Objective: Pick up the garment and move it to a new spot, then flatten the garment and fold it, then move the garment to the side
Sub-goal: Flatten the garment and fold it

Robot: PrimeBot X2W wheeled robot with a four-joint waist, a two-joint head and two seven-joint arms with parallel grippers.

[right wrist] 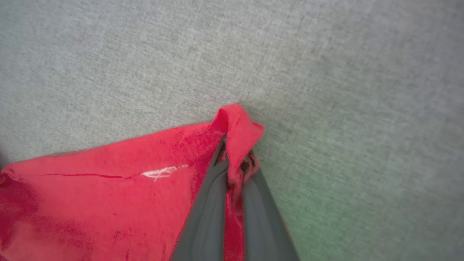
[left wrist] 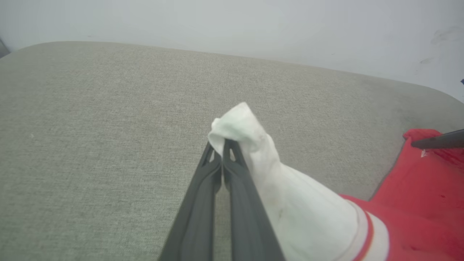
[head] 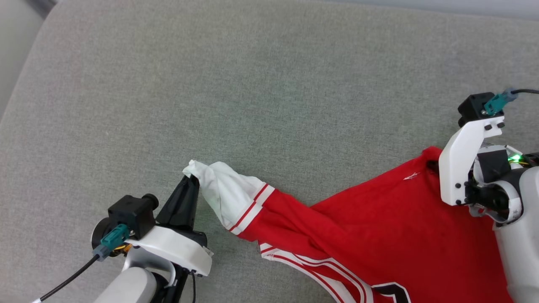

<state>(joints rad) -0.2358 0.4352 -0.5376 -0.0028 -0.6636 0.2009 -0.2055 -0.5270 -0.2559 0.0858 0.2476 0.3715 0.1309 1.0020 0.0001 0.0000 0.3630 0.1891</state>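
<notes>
The garment (head: 379, 219), a bright red jersey with white sleeve ends and red-and-white stripe trim, lies stretched across the lower right of the grey cushion. My left gripper (head: 191, 180) is shut on the white sleeve end (left wrist: 250, 145), pinched at the fingertips (left wrist: 223, 148). In the right wrist view my right gripper (right wrist: 233, 159) is shut on a red corner of the garment (right wrist: 237, 123), with cloth folded between its fingers. In the head view that corner (head: 429, 155) sits beside the right wrist's white bracket, which hides the fingers. A dark emblem (head: 393, 292) shows at the bottom edge.
The grey fabric cushion (head: 252, 84) spreads wide to the back and left of the garment. Its rounded left corner (head: 46, 17) borders a pale floor strip. A white wall (left wrist: 232, 21) rises behind the cushion in the left wrist view.
</notes>
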